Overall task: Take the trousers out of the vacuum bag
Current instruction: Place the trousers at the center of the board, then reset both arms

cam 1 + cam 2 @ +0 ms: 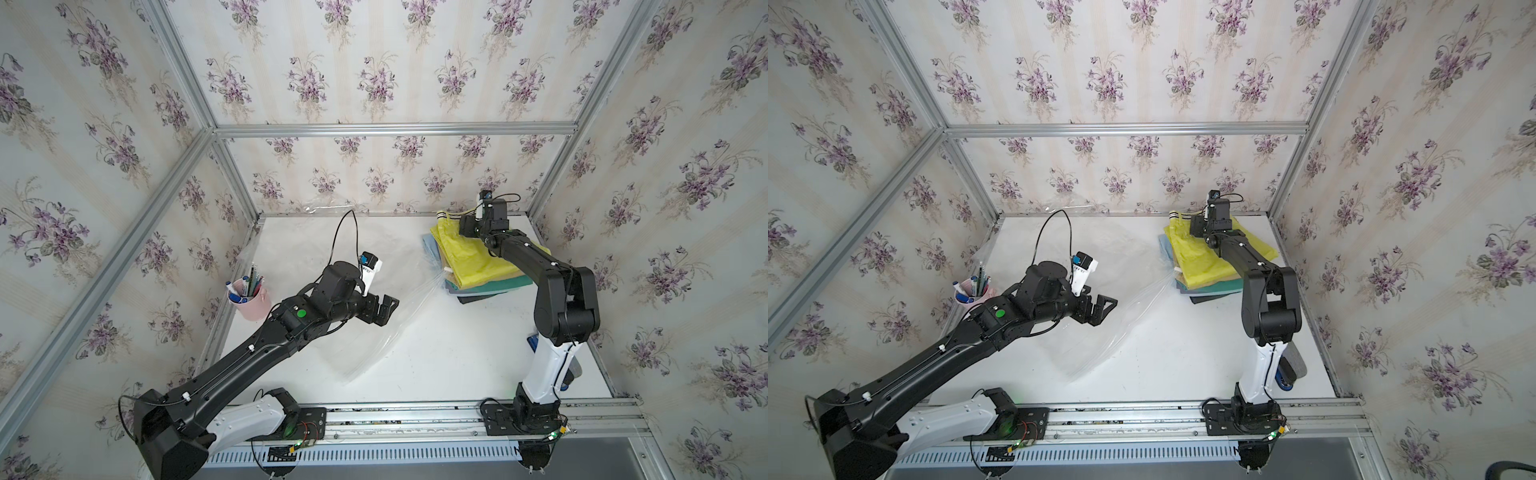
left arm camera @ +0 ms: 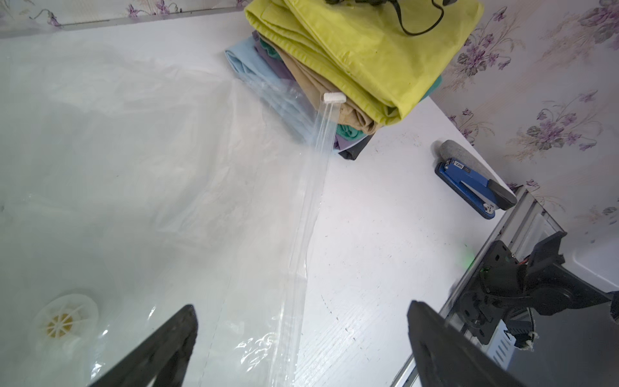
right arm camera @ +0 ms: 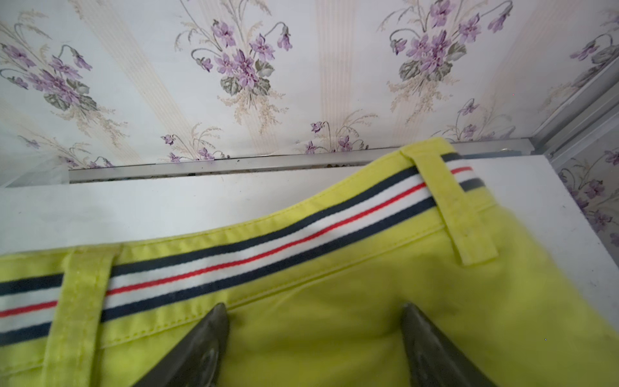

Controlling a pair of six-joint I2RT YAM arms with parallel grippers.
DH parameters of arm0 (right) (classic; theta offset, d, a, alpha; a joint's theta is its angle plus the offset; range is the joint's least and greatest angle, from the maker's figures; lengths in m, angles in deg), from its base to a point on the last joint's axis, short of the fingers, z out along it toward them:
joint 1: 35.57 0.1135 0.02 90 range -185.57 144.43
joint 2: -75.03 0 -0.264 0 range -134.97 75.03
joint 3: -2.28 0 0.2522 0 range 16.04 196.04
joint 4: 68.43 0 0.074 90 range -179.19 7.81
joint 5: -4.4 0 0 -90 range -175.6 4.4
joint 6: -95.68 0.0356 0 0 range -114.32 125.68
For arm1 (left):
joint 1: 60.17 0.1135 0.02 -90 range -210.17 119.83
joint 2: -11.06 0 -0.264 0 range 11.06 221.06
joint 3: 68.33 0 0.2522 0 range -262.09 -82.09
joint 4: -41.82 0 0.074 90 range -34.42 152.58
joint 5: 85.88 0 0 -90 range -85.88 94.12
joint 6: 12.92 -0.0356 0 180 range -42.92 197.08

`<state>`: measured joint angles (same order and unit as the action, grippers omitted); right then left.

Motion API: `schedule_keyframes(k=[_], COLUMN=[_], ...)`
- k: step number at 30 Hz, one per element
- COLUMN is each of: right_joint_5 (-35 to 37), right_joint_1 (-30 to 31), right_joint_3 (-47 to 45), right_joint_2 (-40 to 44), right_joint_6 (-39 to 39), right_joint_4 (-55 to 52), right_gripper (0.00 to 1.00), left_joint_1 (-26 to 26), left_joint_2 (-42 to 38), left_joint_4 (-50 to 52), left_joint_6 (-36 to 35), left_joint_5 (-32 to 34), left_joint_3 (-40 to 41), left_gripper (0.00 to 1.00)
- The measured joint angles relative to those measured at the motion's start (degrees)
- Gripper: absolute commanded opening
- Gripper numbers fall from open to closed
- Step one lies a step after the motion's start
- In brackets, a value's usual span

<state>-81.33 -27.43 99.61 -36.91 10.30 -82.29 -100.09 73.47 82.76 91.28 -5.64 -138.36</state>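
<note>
Now, floral-papered walls [image 1: 374, 83] box a white table [image 1: 436, 353]; left tool [image 1: 386, 311] and right tool [image 3: 313, 308] both stand with jaws apart.

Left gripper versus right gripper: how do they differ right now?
The left gripper hangs above the vacuum bag near the middle of the table; the right gripper sits low over the yellow trousers by the back wall. The left gripper has clear plastic beneath it; the right gripper has cloth. Both are open, gripping nothing.
</note>
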Motion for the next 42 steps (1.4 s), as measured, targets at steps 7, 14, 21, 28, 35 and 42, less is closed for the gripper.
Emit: schedule_keyframes(k=[7, 14, 21, 28, 35, 42], right_joint_5=[1.2, 0.1, -2.4, -3.5, -0.2, 3.7], right_joint_1=[0.0, -0.2, -0.2, -0.1, -0.1, -0.1], right_joint_3=[1.8, 1.2, -5.7, -18.8, -28.4, -45.4], right_joint_2=[-1.9, 3.5, 17.3, 33.9, 45.6, 57.6], right_joint_6=[-0.5, -0.2, -0.2, 0.0, 2.0, 2.9], right_joint_4=[2.1, -2.8, -2.9, 0.4, 0.1, 5.6], right_gripper=[0.85, 0.92, 1.00, 1.00, 1.00, 1.00], left_joint_1=[-0.1, -0.2, -0.2, -0.2, -0.2, -0.2], left_joint_2=[-1.2, -1.2, 0.2, 0.7, -0.5, -3.3], left_joint_4=[0.0, 0.0, 0.1, 1.1, 1.2, 0.8], left_joint_6=[1.0, 1.3, 0.7, -0.2, -0.8, -1.3], left_joint_5=[0.6, 0.8, 3.6, 7.6, 11.3, 15.0], left_joint_3=[1.5, 0.6, -1.6, -3.1, -1.7, 2.0], left_gripper=[1.00, 1.00, 1.00, 1.00, 1.00, 1.00])
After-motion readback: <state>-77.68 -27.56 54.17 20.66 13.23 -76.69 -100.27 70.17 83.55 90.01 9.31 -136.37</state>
